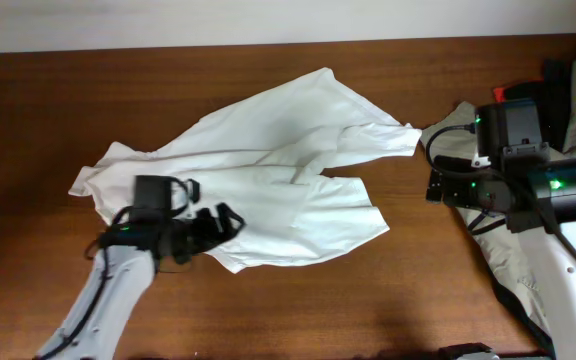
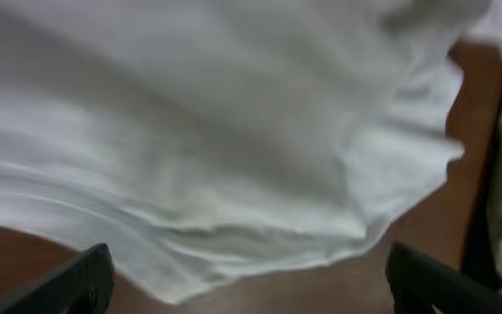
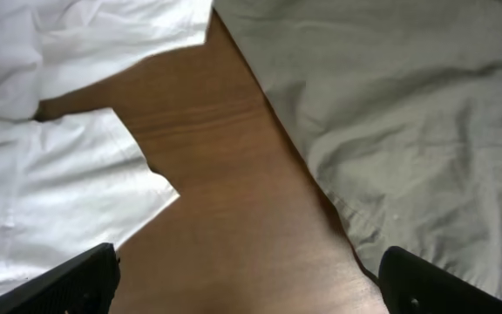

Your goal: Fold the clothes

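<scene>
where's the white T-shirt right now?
Overhead view: white T-shirt spread on the table, left of centre, left gripper over its lower-left edge, beige garment to its right.

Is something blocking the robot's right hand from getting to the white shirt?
Nothing visible does. The right gripper hangs open, and only wooden table shows between it and the white T-shirt. The khaki garment lies on the opposite side, out of the way.

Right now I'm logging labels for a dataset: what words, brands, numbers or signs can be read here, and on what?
None can be read. The white shirt shows no print in any view, the beige garment is plain, and the right arm shows green lights but no legible marking.
</scene>
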Robot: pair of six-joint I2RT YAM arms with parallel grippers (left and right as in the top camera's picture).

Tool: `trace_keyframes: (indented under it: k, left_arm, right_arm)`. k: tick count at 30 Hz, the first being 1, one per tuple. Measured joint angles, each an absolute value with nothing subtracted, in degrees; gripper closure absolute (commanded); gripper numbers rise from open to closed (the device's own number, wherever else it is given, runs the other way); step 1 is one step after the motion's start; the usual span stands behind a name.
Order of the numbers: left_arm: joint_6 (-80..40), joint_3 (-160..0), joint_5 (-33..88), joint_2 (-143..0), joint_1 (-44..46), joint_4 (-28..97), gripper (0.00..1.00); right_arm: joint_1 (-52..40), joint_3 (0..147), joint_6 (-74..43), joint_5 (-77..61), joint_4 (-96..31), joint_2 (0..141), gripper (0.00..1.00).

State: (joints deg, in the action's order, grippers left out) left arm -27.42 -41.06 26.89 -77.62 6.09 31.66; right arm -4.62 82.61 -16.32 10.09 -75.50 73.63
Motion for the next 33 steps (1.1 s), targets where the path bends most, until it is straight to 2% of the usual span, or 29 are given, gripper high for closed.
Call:
trace_keyframes:
  k: [3,4,5,7,8,11,13,16,17,18,19,20,21,23,25,30,32,33]
  left_arm:
    - [-36.58,-40.77,25.54,-85.23,15.16,27.05,0.01]
    - [-40.01,-41.10,25.30,-88.62,17.69,24.53,0.05]
    - [-41.91,-41.25,25.08,-89.10,18.39,23.00,0.17]
    - [-44.07,-41.95,25.41,-91.44,19.44,19.92,0.81]
    - [-44.66,-42.52,25.32,-93.43,19.84,19.51,1.00]
    - [-43.13,-41.89,25.17,-94.15,18.22,24.71,1.00]
    - [-39.35,-41.95,24.47,-92.77,13.78,31.99,1.00]
    - [-31.42,-40.99,11.27,-84.73,-2.70,43.72,0.97]
    - [-29.95,-40.95,4.34,-79.79,-9.93,45.52,0.84]
    - [-29.04,-41.19,-0.12,-74.04,-17.76,44.73,0.76]
    - [-28.36,-41.25,-3.84,-69.28,-23.62,43.88,0.57]
    - [-27.99,-41.25,-3.64,-67.68,-26.00,43.70,0.33]
    - [-26.76,-41.25,0.03,-66.50,-27.79,43.70,0.19]
    - [-23.88,-41.36,11.38,-66.30,-27.20,47.27,0.18]
    - [-22.65,-41.36,18.94,-66.22,-22.26,50.00,0.23]
    - [-22.00,-39.24,20.58,-69.19,-4.89,48.71,0.26]
    - [-22.00,-37.65,20.53,-72.60,-3.05,46.06,0.26]
    - [-22.00,-37.01,20.34,-76.01,-2.61,44.71,0.26]
  right_arm:
    - [-4.62,82.59,-16.34,10.07,-76.03,73.69,0.02]
    - [-4.64,82.59,-16.32,10.07,-76.05,73.69,0.01]
    - [-4.64,82.59,-16.32,10.07,-76.12,73.69,0.01]
    - [-4.64,82.59,-16.27,10.07,-76.23,73.69,0.01]
    - [-4.64,82.59,-16.34,10.07,-76.29,73.69,0.01]
    - [-4.64,82.59,-16.27,10.09,-76.29,73.69,0.01]
    - [-4.64,82.59,-16.29,10.07,-76.34,73.69,0.01]
    - [-4.64,82.54,-15.90,9.91,-76.16,73.78,0.01]
    - [-4.64,82.50,-15.64,9.17,-76.31,74.17,0.01]
    - [-4.62,82.46,-15.22,7.73,-76.31,75.92,0.01]
    - [-4.60,82.35,-15.00,6.20,-76.14,77.58,0.01]
    - [-4.58,82.26,-15.00,5.58,-76.16,78.91,0.01]
    - [-4.58,82.02,-14.94,4.40,-75.99,82.96,0.02]
    - [-4.58,81.71,-14.96,3.16,-76.03,86.67,0.01]
    - [-4.58,81.58,-14.92,1.58,-75.92,88.05,0.01]
    - [-4.58,81.56,-13.02,-6.00,-70.06,90.78,0.01]
    - [-4.58,81.56,-12.86,-7.75,-66.78,94.24,0.00]
    - [-4.58,81.56,-12.86,-8.40,-64.10,97.45,0.04]
